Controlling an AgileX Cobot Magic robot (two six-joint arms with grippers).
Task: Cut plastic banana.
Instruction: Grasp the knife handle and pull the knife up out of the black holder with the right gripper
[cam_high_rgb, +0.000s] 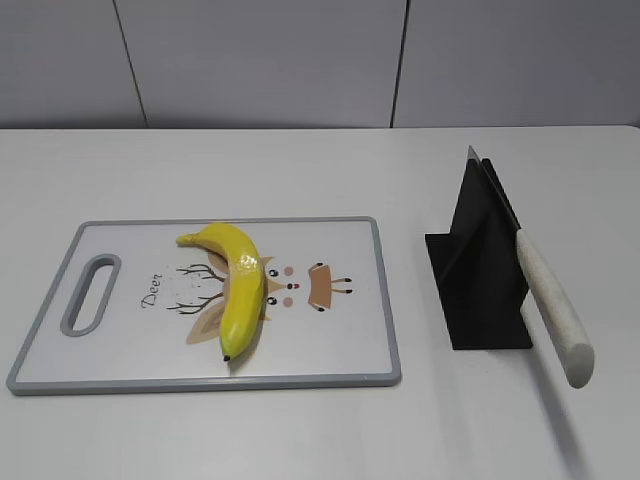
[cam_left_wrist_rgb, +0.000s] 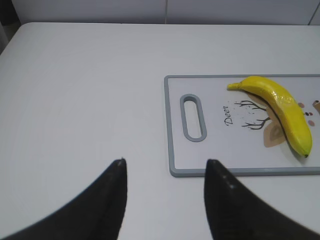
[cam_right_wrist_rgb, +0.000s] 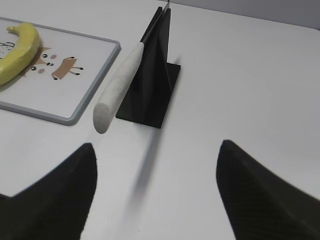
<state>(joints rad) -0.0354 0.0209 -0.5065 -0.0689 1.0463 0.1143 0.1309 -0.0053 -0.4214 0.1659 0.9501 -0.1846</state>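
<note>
A: Big stuff first, go.

B: White bench (cam_high_rgb: 300, 430). Grey-rimmed cutting board (cam_high_rgb: 385, 300) on the left, deer print on it. Black knife stand (cam_high_rgb: 480, 270) to the right, apart from the board. Knife (cam_high_rgb: 550, 300) leans in it, blade up and far, pale handle sticking out toward the near side.

A: Banana?

B: Plastic banana (cam_high_rgb: 238, 285) lies on the board, about centre, stem far-left, dark tip near. Whole, not cut yet.

A: Your pincers?

B: My left pincer (cam_left_wrist_rgb: 165, 172) hangs over bare bench, left of the board's handle slot, spread apart, holding nothing. My right pincer (cam_right_wrist_rgb: 157, 155) is wide apart too, empty, on the near side of the knife handle.

A: Risks?

B: My guess: knife only rests in the stand, so a sloppy grab on the handle could tip the stand or drop the blade. Banana looks glossy and curved, so it may roll or skid under the blade if my left doesn't pin it. Board could slide as well.
</note>
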